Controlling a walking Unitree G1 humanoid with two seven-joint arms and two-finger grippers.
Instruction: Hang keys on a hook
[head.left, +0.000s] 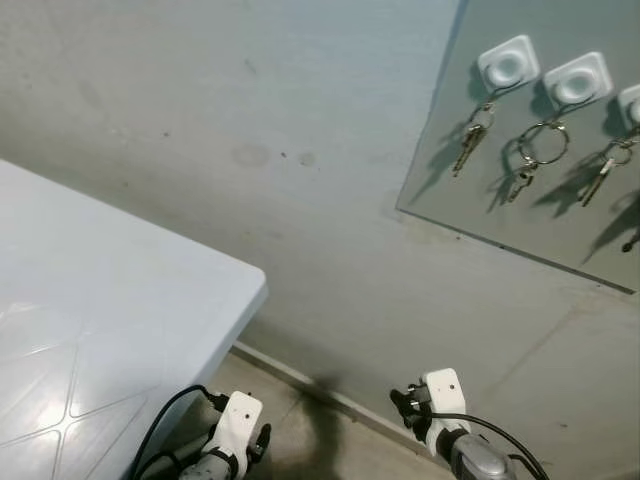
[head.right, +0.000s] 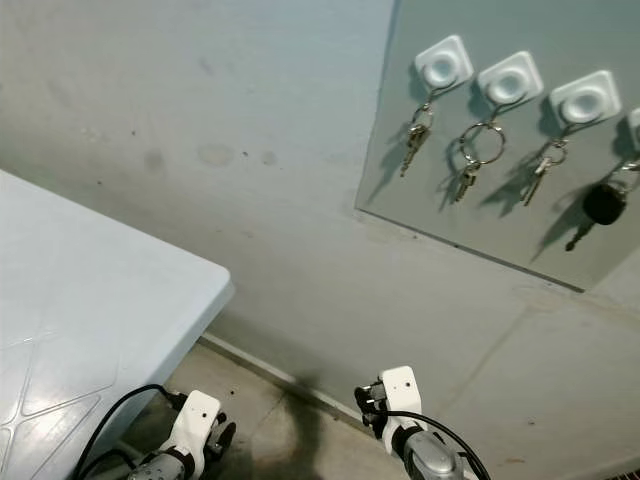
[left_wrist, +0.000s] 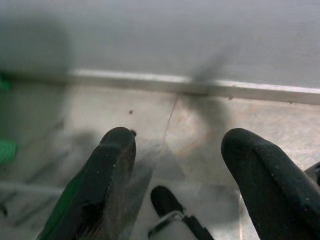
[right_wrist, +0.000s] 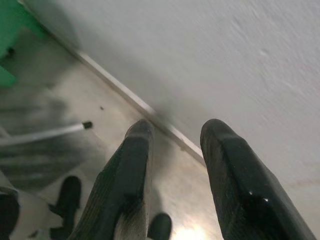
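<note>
four white hooks are sitting in a row on a grey panel fixed to the wall, and each one is already carrying something: a small key bunch on the first hook, a bunch with a big ring on the second hook, more keys on the third hook, and a black fob dangling at the far right edge.

both arms are hanging low near the floor. the left gripper is pointing down at the tiled floor and skirting board, its fingers spread apart and gripping nothing. the right gripper is doing likewise beside the wall, fingers parted with nothing between them. a white table is standing to the robot's left, with its visible part bare.

judging from this, the hanging itself is looking finished, or else no keys are in hand to hang. the risks from here are mostly about stray motion: an arm lifting carelessly toward the panel could be knocking a ring off its hook, since the rings are merely looped over the pegs. turning away, the left arm could be catching the table corner, which is sitting close above it.
</note>
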